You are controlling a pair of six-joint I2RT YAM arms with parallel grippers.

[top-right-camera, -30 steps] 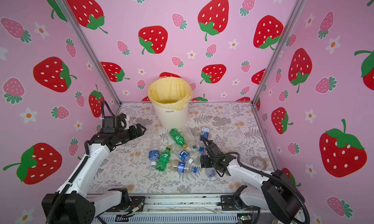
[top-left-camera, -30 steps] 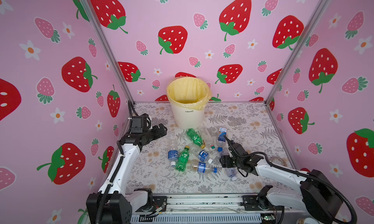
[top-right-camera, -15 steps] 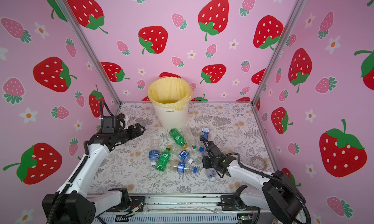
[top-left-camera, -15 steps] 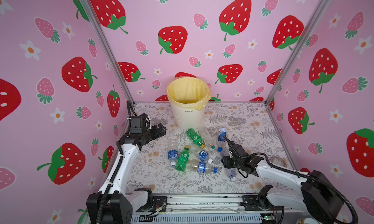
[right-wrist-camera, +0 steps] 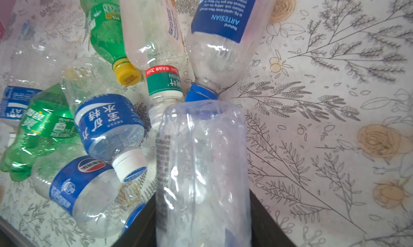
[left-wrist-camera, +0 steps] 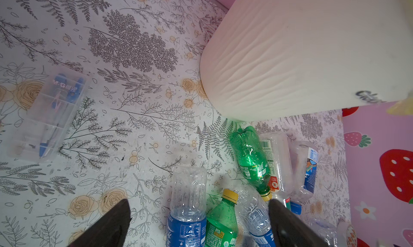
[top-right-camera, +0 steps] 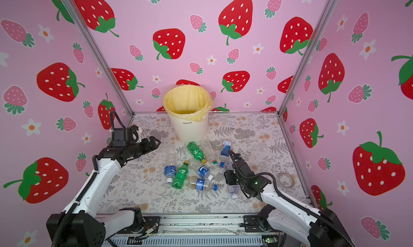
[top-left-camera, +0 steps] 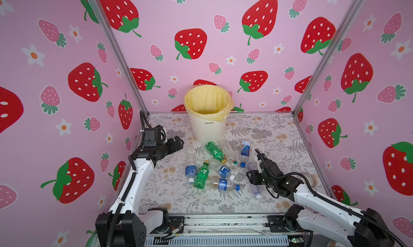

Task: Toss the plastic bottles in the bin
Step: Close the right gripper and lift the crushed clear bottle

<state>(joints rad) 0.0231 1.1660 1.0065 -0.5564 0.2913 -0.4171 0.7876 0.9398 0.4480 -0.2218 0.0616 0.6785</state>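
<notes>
**pete_k:** What else is on the table [top-left-camera: 268,132] besides the task stuff? Anything in the way?

**mo_bots:** Not much, tbh. There's a see-through pencil box [left-wrist-camera: 47,114] sitting by itself on the left arm's side, well apart from the pile. A roll of tape [top-right-camera: 286,185] lies near the right arm, over by the wall. Neither sits between the pile and the bin [top-left-camera: 207,132].

**pete_k:** And the bottles [top-left-camera: 223,171]?

**mo_bots:** They're bunched mid-table right in front of the bin, all lying down, some overlapping. Mostly clear with blue labels, plus two green ones with yellow caps. One green bottle [top-left-camera: 215,153] has its base just beside the bin's foot. The bin is white and ribbed with a yellow bag [top-left-camera: 207,98], at the back against the wall.

**pete_k:** Arms?

**mo_bots:** The right gripper [top-left-camera: 252,178] has its jaws clamped on a clear bottle [right-wrist-camera: 201,158] at the pile's right edge. That bottle's far end is up against a blue-capped bottle [right-wrist-camera: 223,44]. Can't tell if it's off the table. The left gripper [top-left-camera: 180,143] hangs left of the pile, jaws spread wide and empty.
</notes>
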